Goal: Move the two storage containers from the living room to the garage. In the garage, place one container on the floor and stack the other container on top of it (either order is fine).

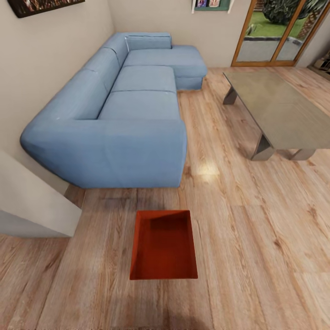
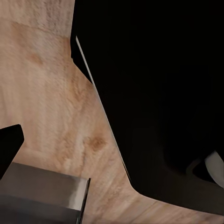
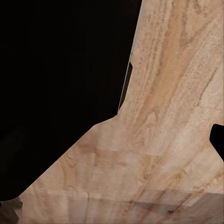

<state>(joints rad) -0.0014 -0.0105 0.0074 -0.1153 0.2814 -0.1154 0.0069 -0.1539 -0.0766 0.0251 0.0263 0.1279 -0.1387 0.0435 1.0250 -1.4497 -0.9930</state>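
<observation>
A red bin (image 1: 163, 247) sits on the wood floor (image 1: 256, 238), close in front of the robot. It is open on top and has nothing in it. Just behind the bin is the arm end of a big blue sofa (image 1: 123, 114). The bin and the sofa do not touch. A white wall corner (image 1: 32, 201) sticks in at the left. Farther back on the right stands a low grey table (image 1: 279, 110). Past it is a glass door (image 1: 279, 32) with a wood frame. The wrist views show wood floor and dark robot parts, so I cannot tell how the jaws are set.
</observation>
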